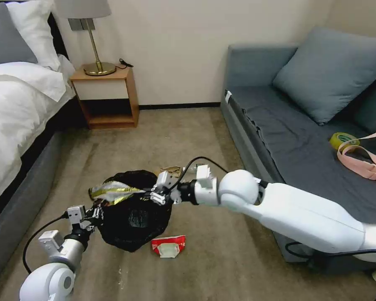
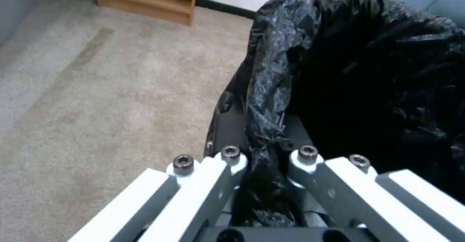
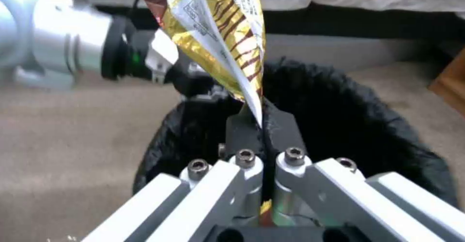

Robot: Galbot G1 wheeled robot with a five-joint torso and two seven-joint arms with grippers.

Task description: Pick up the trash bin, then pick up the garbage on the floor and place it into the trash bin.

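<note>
Gold-black snack wrapper [image 1: 113, 191] held above the trash bin [image 1: 133, 213].

Right gripper [image 1: 154, 195] is clamped on the wrapper at the bin's 2 o'clock rim; left gripper [image 1: 97, 213] pinches the black bag at 9 o'clock. Red-and-white wrapper [image 1: 168, 246] lies on carpet at 5 o'clock.

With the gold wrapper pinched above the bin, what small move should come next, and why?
Probably open the right gripper to drop the gold wrapper. It is shut on the wrapper's corner directly over the bag-lined trash bin, which the left gripper holds by the rim, so it should fall inside.
</note>
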